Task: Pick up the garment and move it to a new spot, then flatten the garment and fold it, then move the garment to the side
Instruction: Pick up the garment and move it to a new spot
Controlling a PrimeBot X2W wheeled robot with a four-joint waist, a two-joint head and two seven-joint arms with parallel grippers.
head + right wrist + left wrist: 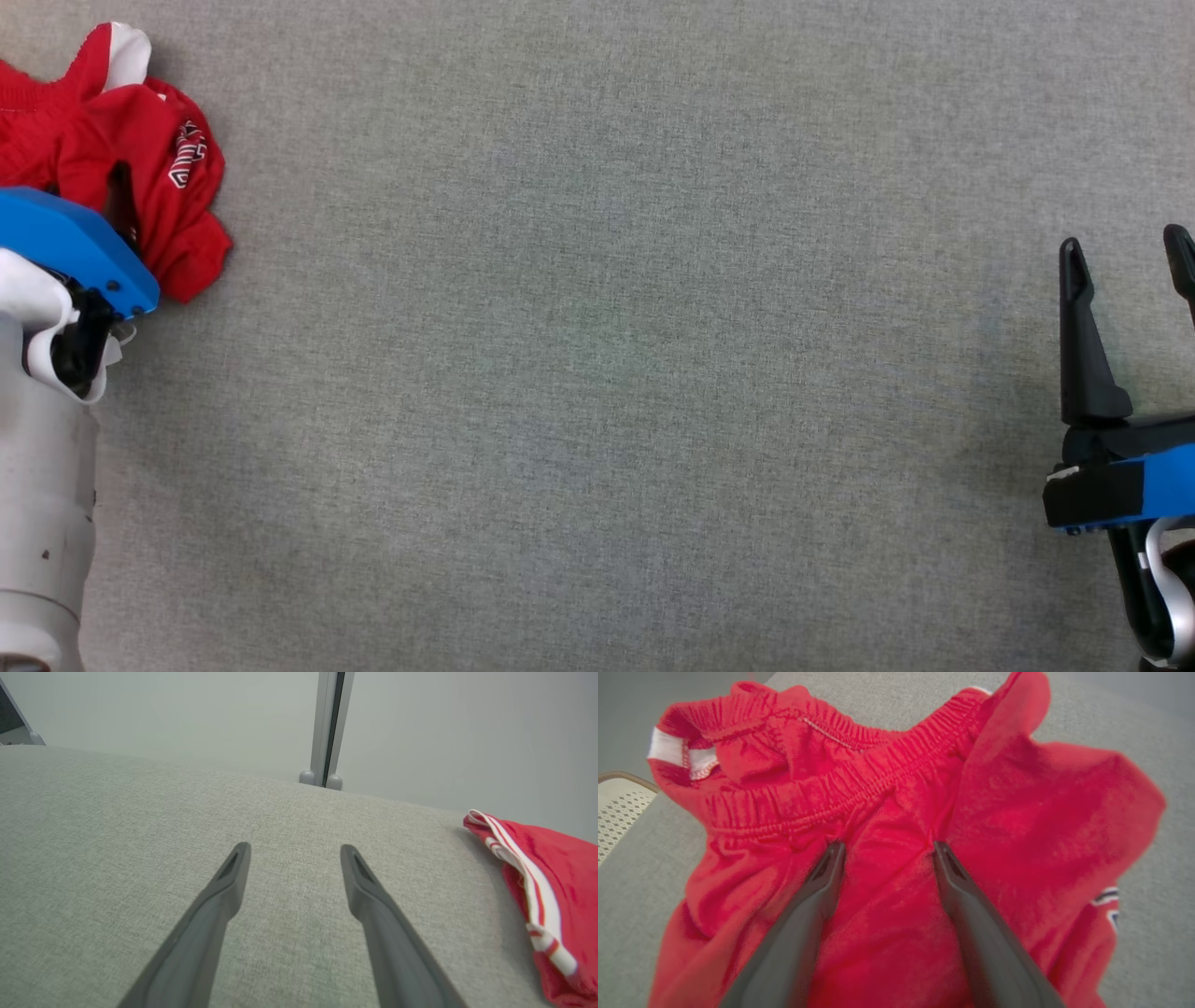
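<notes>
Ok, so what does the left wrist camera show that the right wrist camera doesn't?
Left wrist view: a close look at the elastic waistband, the open left gripper with its tips at the red cloth, and a pale perforated object at the edge.
Right wrist view: a white striped trim, the open right gripper over bare surface, and a grey post behind.
Both: a red garment lying on the grey fabric surface, but a different one in each view.

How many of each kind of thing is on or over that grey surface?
Clothing: 2, the red garments
Claws: 2, the left claw open at one garment and the right claw open, away from it
Total: 4
</notes>
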